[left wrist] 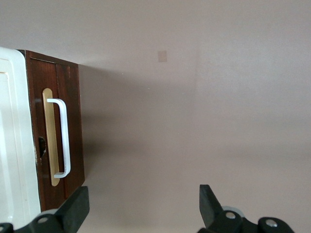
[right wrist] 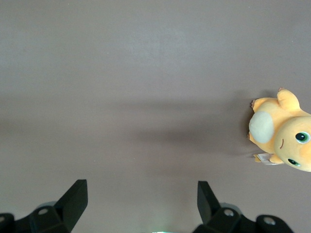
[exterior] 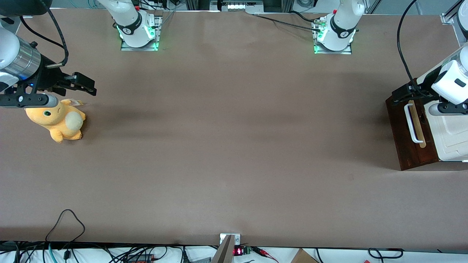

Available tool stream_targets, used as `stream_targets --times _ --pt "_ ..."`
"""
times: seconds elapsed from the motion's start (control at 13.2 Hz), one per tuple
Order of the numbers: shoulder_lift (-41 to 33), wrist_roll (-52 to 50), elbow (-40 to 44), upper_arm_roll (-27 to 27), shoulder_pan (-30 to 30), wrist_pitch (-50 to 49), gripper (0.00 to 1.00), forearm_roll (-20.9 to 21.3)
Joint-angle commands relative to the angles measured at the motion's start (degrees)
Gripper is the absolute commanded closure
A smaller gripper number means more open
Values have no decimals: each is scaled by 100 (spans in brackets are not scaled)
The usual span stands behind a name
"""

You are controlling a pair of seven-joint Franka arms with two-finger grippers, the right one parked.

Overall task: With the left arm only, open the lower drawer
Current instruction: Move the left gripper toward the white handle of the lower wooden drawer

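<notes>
Pincer: mine [left wrist: 143, 208] hung above the drawer, fingers [left wrist: 73, 211] spread apart, gripping nothing.
Lower drawer: its dark front [exterior: 406, 137] sat shut at the working arm's end of the counter [exterior: 234, 146].
Handle: white bar [left wrist: 64, 138] untouched.
Progress: none yet; reaching, gripping and pulling all remained.

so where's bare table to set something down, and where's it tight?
Bare: the wide brown table between the plush toy at the parked arm's end and the lower drawer at the working arm's end, including the stretch in front of the drawer's white handle. Tight: around the drawer, where the left arm's gripper hangs open above it.
</notes>
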Motion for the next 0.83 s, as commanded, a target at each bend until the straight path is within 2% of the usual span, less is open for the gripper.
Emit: stream_targets --times 0.0,0.76 --pt "25 157 163 -18 18 -250 0 -80" --pt "60 148 242 -1 27 -339 0 -124"
